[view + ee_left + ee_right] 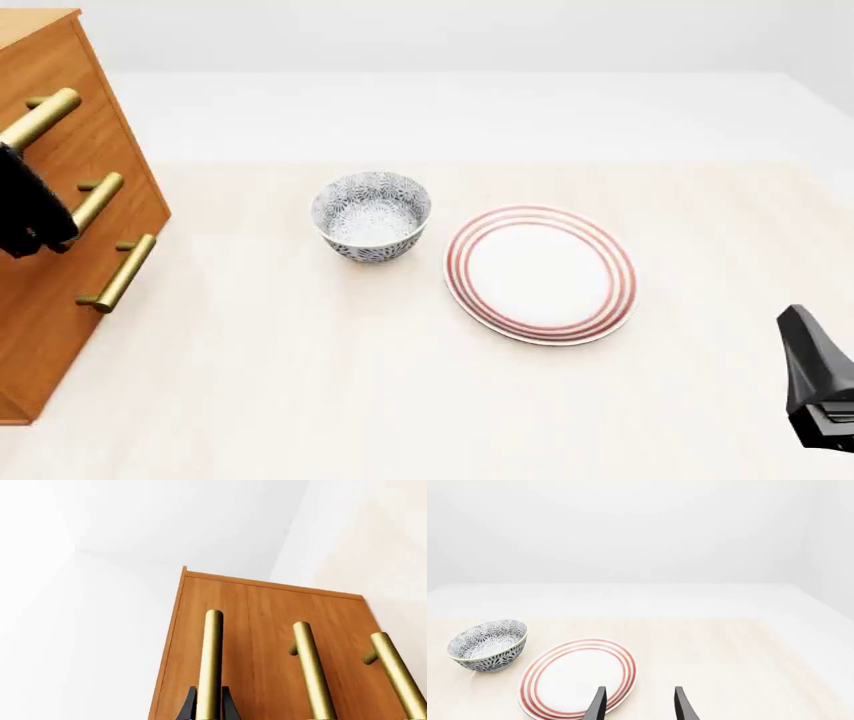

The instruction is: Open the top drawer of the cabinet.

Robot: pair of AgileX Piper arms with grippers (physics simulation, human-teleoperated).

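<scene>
The cabinet point(54, 310) stands at the table's far left, an orange-brown chest with three brass bar handles. The top drawer point(96, 118) sits flush with the two below it. Its handle point(43, 117) runs down behind my left gripper point(30, 215). In the left wrist view the cabinet front point(267, 630) takes up the lower right of the frame. There my left gripper point(209, 707) has its two black fingers point(189, 706) pressed on either side of the top drawer's handle point(211, 655). My right gripper point(639, 707) is open and empty. It hovers low at the table's right front point(817, 385).
A blue-patterned bowl point(372, 215) stands mid-table, with a white plate with red rings point(541, 273) to its right. Both show in the right wrist view, the bowl point(487, 645) and the plate point(577, 677). The middle handle point(312, 670) and lower handle point(399, 672) lie beside the gripped one.
</scene>
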